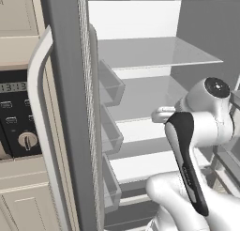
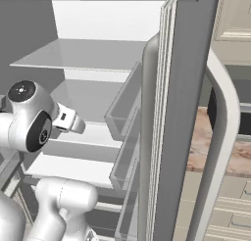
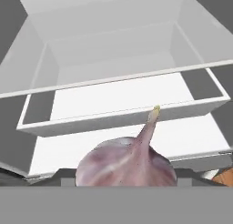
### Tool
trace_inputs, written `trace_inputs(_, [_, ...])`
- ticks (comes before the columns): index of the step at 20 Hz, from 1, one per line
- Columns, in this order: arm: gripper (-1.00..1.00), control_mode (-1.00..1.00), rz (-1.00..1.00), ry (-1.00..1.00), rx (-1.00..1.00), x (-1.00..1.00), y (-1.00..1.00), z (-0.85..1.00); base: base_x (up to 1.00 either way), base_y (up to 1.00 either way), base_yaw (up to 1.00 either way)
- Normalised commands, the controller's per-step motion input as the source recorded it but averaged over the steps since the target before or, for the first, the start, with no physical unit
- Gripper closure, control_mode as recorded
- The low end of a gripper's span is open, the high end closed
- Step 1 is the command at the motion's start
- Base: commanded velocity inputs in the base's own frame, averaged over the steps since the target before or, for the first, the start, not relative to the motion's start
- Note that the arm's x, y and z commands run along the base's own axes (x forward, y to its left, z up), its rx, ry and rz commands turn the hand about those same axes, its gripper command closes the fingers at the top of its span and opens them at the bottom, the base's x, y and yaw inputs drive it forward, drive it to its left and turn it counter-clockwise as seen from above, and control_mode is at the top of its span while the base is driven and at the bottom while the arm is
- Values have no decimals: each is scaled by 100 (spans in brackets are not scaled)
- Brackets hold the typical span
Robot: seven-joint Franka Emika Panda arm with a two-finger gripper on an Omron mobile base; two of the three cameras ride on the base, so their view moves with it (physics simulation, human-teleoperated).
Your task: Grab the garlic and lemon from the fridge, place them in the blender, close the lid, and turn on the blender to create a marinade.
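Pinkish streaked garlic (image 3: 126,165) bulb, tapering stem, glassy fridge (image 3: 113,59) shelves

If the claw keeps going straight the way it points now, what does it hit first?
The garlic sits right at the claw, so that comes first. Beyond it, probably the front wall of the white drawer inside the fridge; depth is unclear.

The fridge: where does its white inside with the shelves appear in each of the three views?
Left base view: the fridge inside takes the centre and right, behind the arm, with its open door to the left.
Right base view: left and centre, with the door to the right.
Hand view: across the upper part, beyond the garlic.
Shared landmark: the glass shelves.
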Motion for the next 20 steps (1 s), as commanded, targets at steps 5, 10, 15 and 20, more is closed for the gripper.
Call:
trace_inputs(5, [100,100,0,0,0,0,0,0,-100,0,-33])
trace_inputs(10, [100,100,0,0,0,0,0,0,-97,10,-57])
trace_inputs(15, [100,100,0,0,0,0,0,0,-87,1,-66])
trace_inputs(20, [100,100,0,0,0,0,0,0,-64,0,-71])
